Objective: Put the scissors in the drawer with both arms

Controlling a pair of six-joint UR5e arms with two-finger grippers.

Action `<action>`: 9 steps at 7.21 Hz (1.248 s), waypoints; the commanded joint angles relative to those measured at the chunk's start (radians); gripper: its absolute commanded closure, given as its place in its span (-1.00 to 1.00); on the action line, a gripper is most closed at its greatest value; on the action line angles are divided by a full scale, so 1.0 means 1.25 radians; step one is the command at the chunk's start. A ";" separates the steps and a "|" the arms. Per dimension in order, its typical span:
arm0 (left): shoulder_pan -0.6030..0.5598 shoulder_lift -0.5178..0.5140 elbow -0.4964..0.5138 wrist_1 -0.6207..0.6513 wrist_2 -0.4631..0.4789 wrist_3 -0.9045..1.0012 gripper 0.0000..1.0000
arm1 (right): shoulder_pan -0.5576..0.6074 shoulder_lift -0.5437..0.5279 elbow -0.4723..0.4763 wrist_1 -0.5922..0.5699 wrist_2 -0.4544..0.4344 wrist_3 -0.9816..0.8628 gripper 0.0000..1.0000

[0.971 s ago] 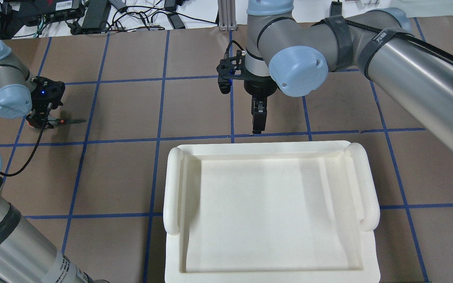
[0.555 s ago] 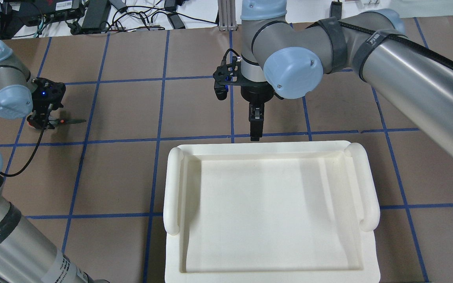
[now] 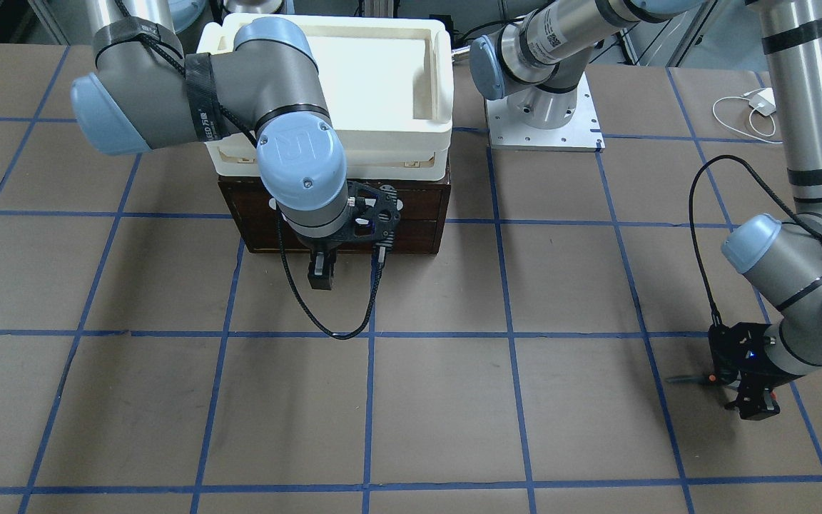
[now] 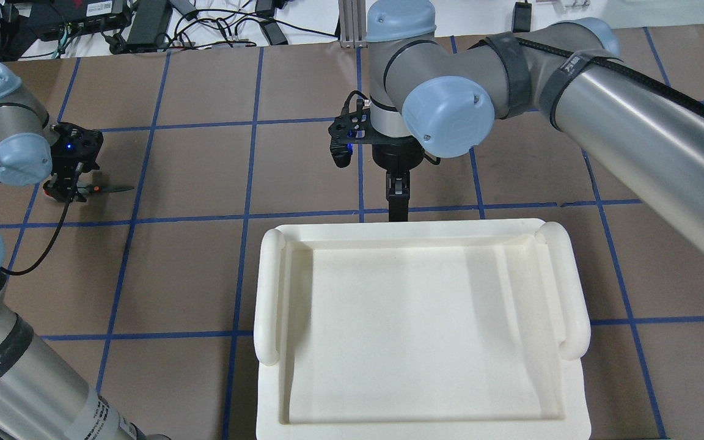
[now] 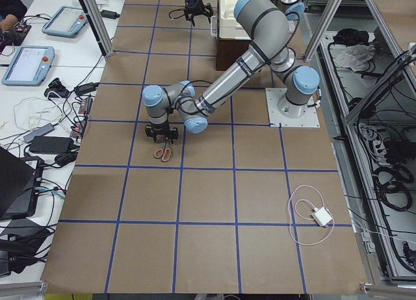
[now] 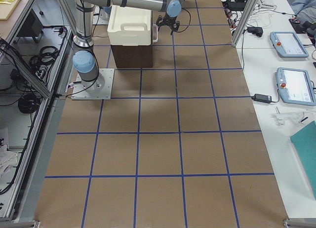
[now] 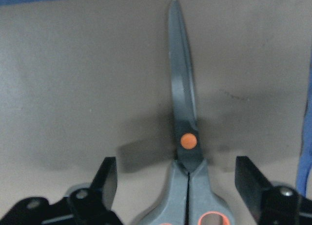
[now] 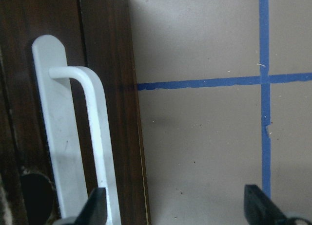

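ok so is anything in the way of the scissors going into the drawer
Yes: the drawer itself looks shut, so its own front closes off the inside. The right gripper is open at the white handle, one finger beside it, not yet gripping.

Closed scissors (image 7: 184, 108) on brown table (image 7: 73, 79), blades pointing away, left hand (image 7: 179, 175) spread wide, fingers (image 7: 108, 178) flanking the handles

The handle loops of the scissors (image 7: 185, 122) ran off the left wrist view's bottom edge. The white bar handle (image 8: 99, 142) of the drawer (image 8: 109, 64) was cut off below; from overhead the cream tray (image 4: 269, 287) hid the drawer wholly.
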 commanded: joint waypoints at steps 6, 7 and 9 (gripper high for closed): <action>0.000 -0.005 0.000 0.001 0.000 0.001 -0.13 | 0.001 0.003 0.010 0.008 -0.005 -0.003 -1.00; 0.000 -0.003 0.001 0.001 0.000 0.005 0.56 | 0.001 0.003 0.011 0.008 -0.005 -0.003 -1.00; -0.001 0.008 0.000 0.000 0.025 0.006 1.00 | 0.001 0.003 0.023 0.007 -0.008 -0.001 -1.00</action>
